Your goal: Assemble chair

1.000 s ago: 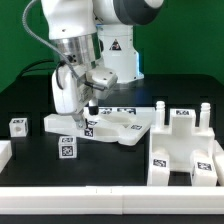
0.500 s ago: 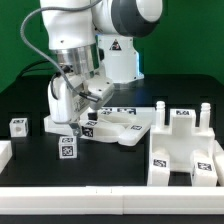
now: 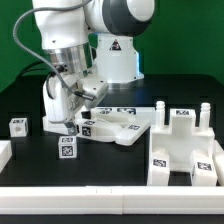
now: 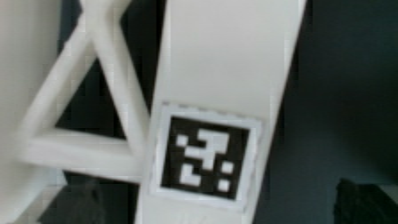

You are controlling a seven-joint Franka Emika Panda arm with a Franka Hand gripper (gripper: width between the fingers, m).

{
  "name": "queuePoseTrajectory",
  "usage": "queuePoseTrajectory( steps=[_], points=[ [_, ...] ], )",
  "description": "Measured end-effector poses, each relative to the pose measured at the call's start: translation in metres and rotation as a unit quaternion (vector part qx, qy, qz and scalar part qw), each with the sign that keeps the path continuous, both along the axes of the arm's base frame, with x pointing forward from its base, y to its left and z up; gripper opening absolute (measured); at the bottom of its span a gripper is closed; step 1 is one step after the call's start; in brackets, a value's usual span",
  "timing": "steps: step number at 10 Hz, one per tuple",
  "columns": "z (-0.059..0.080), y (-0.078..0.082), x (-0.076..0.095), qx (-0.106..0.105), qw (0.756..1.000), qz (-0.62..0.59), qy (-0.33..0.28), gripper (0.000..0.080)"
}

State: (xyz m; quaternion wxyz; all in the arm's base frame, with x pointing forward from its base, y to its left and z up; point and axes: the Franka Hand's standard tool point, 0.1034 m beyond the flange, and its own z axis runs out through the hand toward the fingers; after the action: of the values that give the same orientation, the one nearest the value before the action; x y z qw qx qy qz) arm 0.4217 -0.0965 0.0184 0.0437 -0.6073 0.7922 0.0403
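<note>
Exterior view: Panda arm fills upper left and centre; gripper (image 3: pixel 70 119) low over the black table (image 3: pixel 110 168), jaws spread wide, nothing seen held; contact with parts cannot be told. Chair kit loose across mid-frame: flat slab (image 3: pixel 118 127) at centre, just right of the gripper; small cube (image 3: pixel 17 126) at far left; small tagged block (image 3: pixel 66 150) lower left, apart from the slab; upright peg (image 3: pixel 162 108) right of centre; large blocky piece (image 3: pixel 183 145) at lower right. Wrist view: white slat (image 4: pixel 214 60) very close, square tag (image 4: pixel 205 155) on it; fingers not made out.
</note>
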Motion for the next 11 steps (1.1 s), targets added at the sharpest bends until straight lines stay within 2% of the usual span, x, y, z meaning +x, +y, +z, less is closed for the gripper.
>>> queuePoseTrajectory(
  steps=[2, 3, 5, 6, 7, 8, 9, 10, 11],
  points=[
    [-0.002, -0.005, -0.001, -0.004, 1.0, 0.005, 0.0, 0.0649],
    [-0.007, -0.005, -0.003, -0.007, 1.0, 0.006, 0.005, 0.0649],
    [-0.014, 0.005, -0.005, -0.01, 1.0, 0.012, 0.013, 0.0649],
    [-0.014, 0.004, -0.005, -0.01, 1.0, 0.013, 0.013, 0.0649],
    [-0.014, 0.004, -0.005, -0.01, 1.0, 0.013, 0.013, 0.056],
    [-0.014, 0.004, -0.005, -0.01, 1.0, 0.013, 0.013, 0.056],
    [-0.014, 0.004, -0.005, -0.011, 1.0, 0.013, 0.013, 0.0346],
    [-0.014, 0.004, -0.005, -0.011, 1.0, 0.013, 0.013, 0.0307],
    [-0.014, 0.004, -0.005, -0.011, 1.0, 0.013, 0.013, 0.0307]
  ],
)
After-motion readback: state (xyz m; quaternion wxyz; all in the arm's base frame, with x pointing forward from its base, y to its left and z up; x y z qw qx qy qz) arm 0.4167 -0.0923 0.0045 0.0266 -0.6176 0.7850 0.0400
